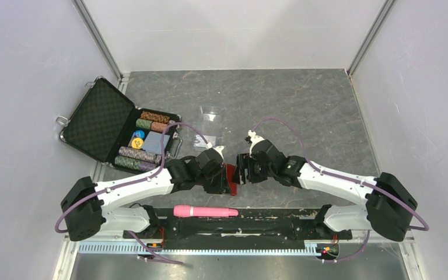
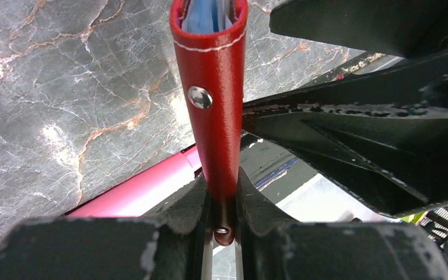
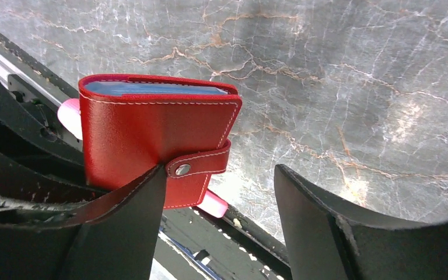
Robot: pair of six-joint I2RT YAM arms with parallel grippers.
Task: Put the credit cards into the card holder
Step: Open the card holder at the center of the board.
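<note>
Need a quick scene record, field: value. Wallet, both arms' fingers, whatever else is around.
wallet: red, folded, tab snapped; blue edges show at its top
left fingers: shut on the wallet's edge
right fingers: open, next to the wallet; contact unclear
chip case: open, far left, chips inside
clear case: on the table, beyond the arms
pink cylinder: near edge, between the arm bases

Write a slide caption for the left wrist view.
Closed red card holder clamped edge-on in the left gripper, riveted spine facing the camera, marble table behind.
</note>
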